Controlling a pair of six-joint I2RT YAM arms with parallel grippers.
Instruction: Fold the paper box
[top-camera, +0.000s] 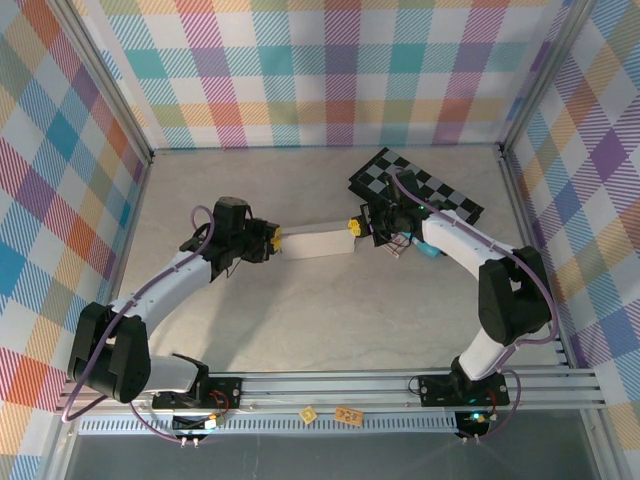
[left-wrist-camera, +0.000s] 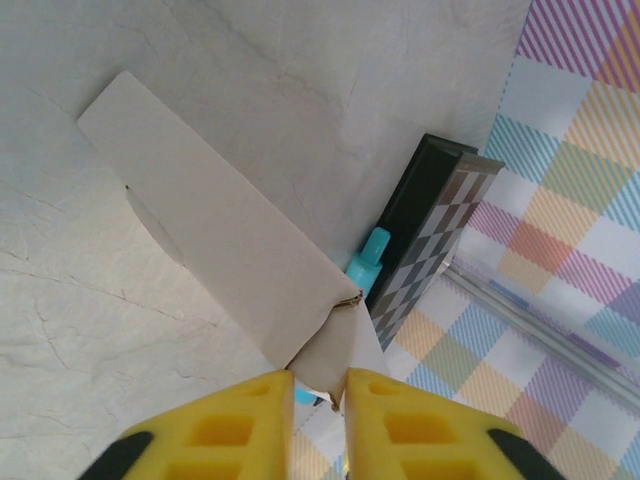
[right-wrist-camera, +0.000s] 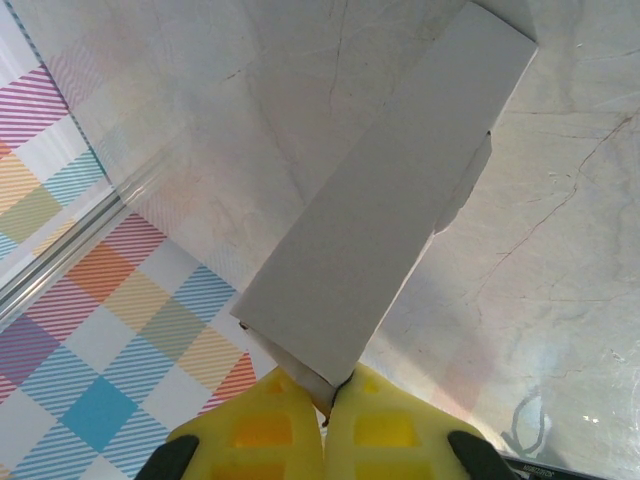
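Observation:
The paper box is a long, flat white cardboard sleeve held off the table between both arms. My left gripper is at its left end. In the left wrist view the box runs up and left from the yellow fingertips, and its end flap sits in the narrow gap of the gripper, touching both fingers. My right gripper holds the right end. In the right wrist view it is pinched shut on the end edge of the box.
A black-and-grey checkered board lies at the back right, close behind the right gripper. A teal object sits beside the right arm and next to the board. Plaid walls enclose the table, and an aluminium rail runs along the near edge.

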